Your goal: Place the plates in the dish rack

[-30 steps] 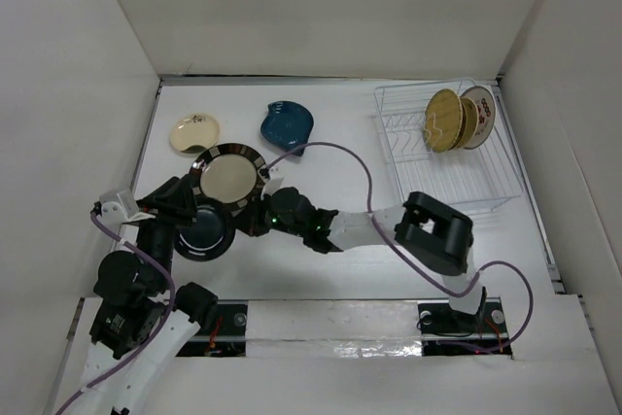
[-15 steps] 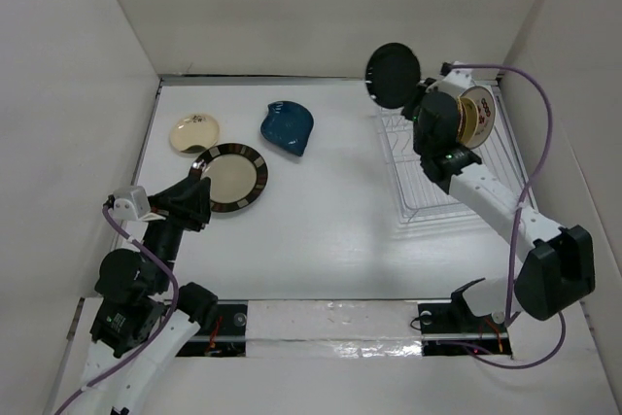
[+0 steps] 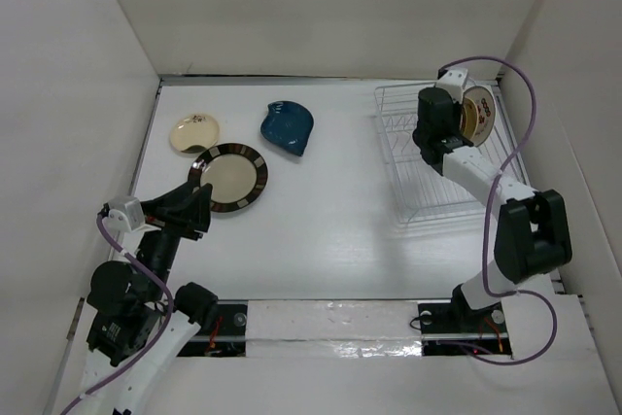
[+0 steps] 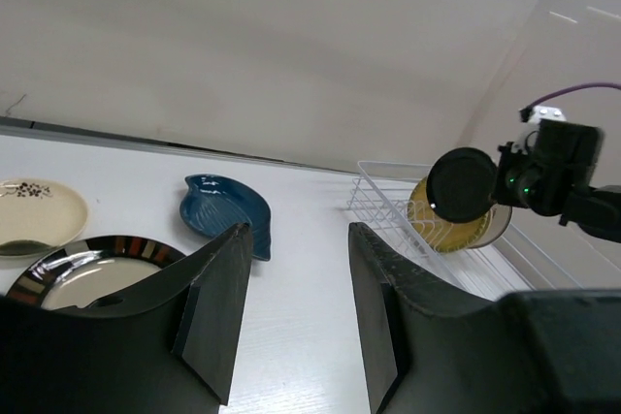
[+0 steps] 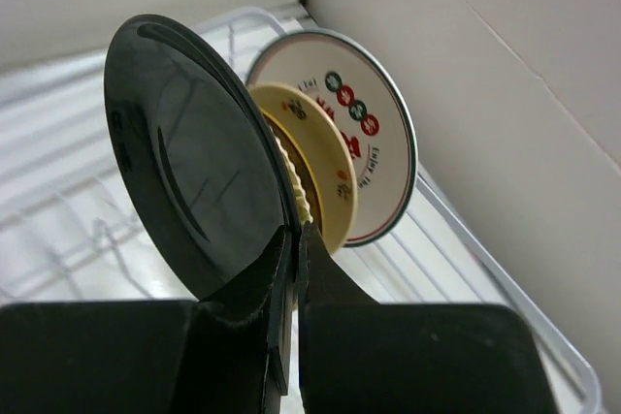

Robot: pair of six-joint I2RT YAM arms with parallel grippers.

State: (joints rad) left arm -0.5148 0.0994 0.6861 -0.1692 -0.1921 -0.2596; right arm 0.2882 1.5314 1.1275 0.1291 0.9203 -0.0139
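Observation:
My right gripper [image 5: 294, 232] is shut on the rim of a black plate [image 5: 194, 162] and holds it upright over the white dish rack [image 3: 447, 177], right beside the plates standing there. These are a yellow woven one, a brown-rimmed cream one [image 5: 315, 147] and a white one with red characters [image 5: 374, 157]. In the top view the right gripper [image 3: 431, 123] hides the black plate. On the table lie a cream floral plate [image 3: 194, 133], a gold dark-rimmed plate [image 3: 231, 178] and a blue leaf-shaped plate [image 3: 287, 127]. My left gripper [image 3: 194, 209] is open and empty, just near of the gold plate.
White walls enclose the table on the left, back and right. The rack stands close to the right wall. The left wrist view shows the rack [image 4: 388, 203] and the black plate [image 4: 464, 184] far to the right.
My right arm took the black plate from beside my left gripper, swung it across above the rack, and has lowered it next to the racked plates. My left gripper drew back a little.

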